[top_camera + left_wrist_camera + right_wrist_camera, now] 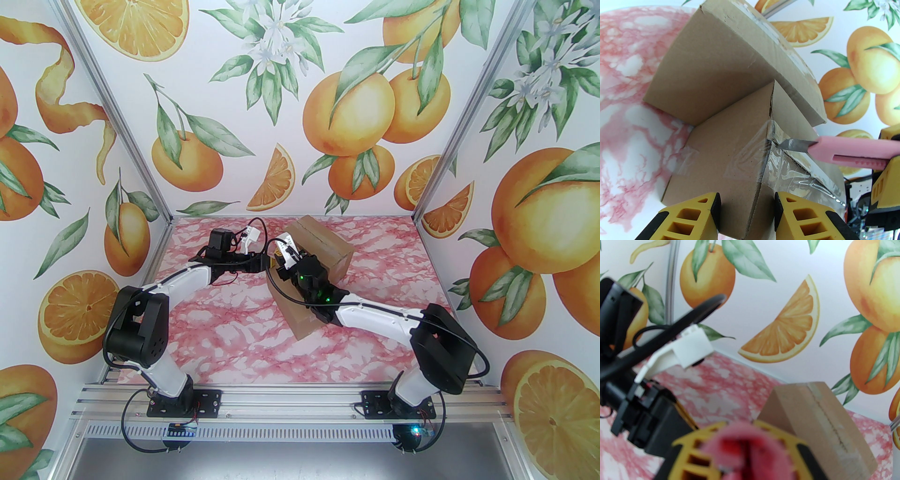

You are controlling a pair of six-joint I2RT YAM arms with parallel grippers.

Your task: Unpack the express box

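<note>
Near the middle of the table lies the express box [300, 323], brown cardboard sealed with clear tape, with my right arm partly over it. In the left wrist view its taped corner [721, 152] fills the foreground. My right gripper [887, 150] is shut on a pink utility knife [846, 152], whose blade [794, 144] touches the tape at the box's top seam. My left gripper [746, 211] stands open, its yellow fingers [693, 218] on either side of the box's near vertical edge. The top view has both grippers, left [269, 261] and right [285, 251], close together over the box.
A second, larger cardboard box [323, 243] stands right behind the first, touching it, with its taped seam [825, 418] close to the right wrist. The left wrist and its cable [646, 390] sit close on the right gripper's left. Patterned walls enclose the pink marble table [375, 328].
</note>
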